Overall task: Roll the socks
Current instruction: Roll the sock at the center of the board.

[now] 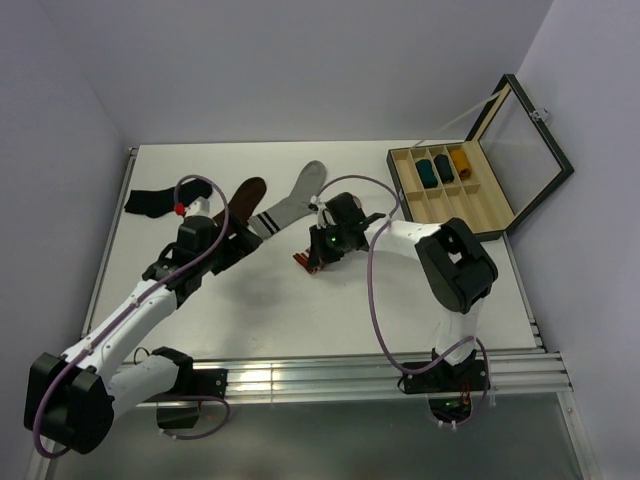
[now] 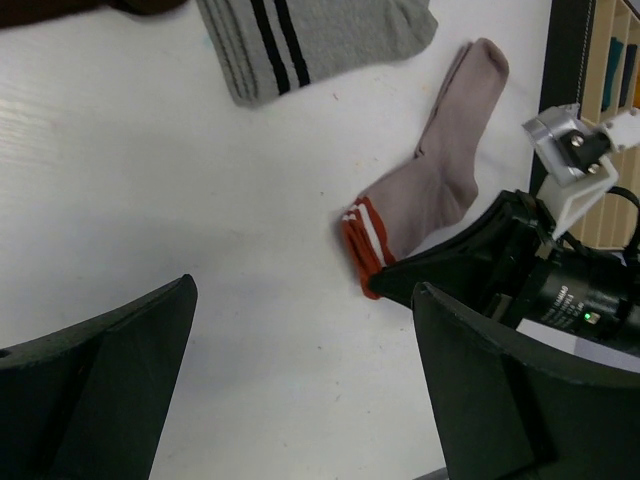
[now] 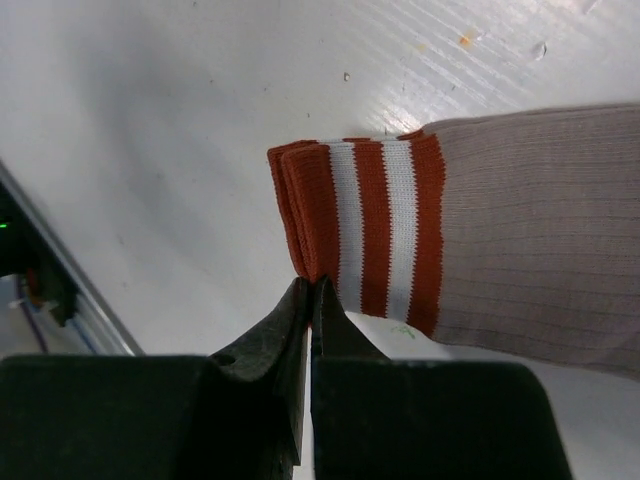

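The dusty pink sock (image 2: 450, 160) lies flat on the white table, its red-and-white striped cuff (image 3: 370, 220) toward the near side. My right gripper (image 3: 312, 285) is shut, its tips pinching the lower corner of that cuff; from above it sits at the cuff (image 1: 320, 256). The light grey sock (image 1: 290, 205) with dark cuff stripes (image 2: 270, 45) lies just beyond, stretched toward the back. My left gripper (image 2: 300, 400) hangs open over bare table, left of the pink cuff and near the grey cuff, with nothing between its fingers (image 1: 225, 250).
A dark brown sock (image 1: 243, 197) lies beside the grey one and a black sock (image 1: 150, 198) at the far left. A wooden compartment box (image 1: 455, 185) holding rolled socks stands at the back right, its glass lid (image 1: 525, 130) raised.
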Robot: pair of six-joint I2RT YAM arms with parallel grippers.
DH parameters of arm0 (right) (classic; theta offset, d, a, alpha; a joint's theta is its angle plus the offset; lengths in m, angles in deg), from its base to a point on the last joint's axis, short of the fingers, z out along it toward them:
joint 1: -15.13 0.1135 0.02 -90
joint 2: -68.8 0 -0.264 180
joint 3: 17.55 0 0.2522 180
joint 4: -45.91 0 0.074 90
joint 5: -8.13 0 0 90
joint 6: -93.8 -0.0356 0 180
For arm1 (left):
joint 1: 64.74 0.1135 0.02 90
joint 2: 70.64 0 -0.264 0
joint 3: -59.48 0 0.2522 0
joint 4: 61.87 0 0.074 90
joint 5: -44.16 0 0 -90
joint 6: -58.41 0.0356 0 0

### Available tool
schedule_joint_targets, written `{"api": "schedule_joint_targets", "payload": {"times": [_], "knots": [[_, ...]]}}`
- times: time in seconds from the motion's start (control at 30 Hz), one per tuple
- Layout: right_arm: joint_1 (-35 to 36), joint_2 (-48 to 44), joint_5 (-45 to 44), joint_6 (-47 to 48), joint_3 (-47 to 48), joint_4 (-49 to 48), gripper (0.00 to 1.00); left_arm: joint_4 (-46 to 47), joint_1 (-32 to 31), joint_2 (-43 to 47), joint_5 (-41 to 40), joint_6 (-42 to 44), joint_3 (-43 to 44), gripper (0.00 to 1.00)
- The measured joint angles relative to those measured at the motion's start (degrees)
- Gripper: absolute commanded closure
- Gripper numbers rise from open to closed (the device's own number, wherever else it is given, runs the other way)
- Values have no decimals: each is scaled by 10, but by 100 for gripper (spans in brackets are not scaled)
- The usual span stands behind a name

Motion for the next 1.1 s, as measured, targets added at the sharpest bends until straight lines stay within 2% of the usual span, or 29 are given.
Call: {"api": "schedule_joint_targets", "payload": {"times": [0.23, 0.5, 0.7, 0.97, 1.1], "knots": [[-41, 48, 110, -53, -24, -61, 100, 48, -40, -48, 3, -33, 0, 12], [-69, 66, 161, -92, -35, -98, 100, 87, -65, -113, 4, -53, 0, 16], [-91, 74, 188, -118, -50, -123, 100, 118, -80, -145, 4, -63, 0, 23], [-104, 83, 210, -139, -53, -138, 100, 153, -97, -230, 4, -83, 19, 44], [-104, 83, 210, -139, -53, -138, 100, 177, -105, -276, 4, -100, 31, 59]]}}
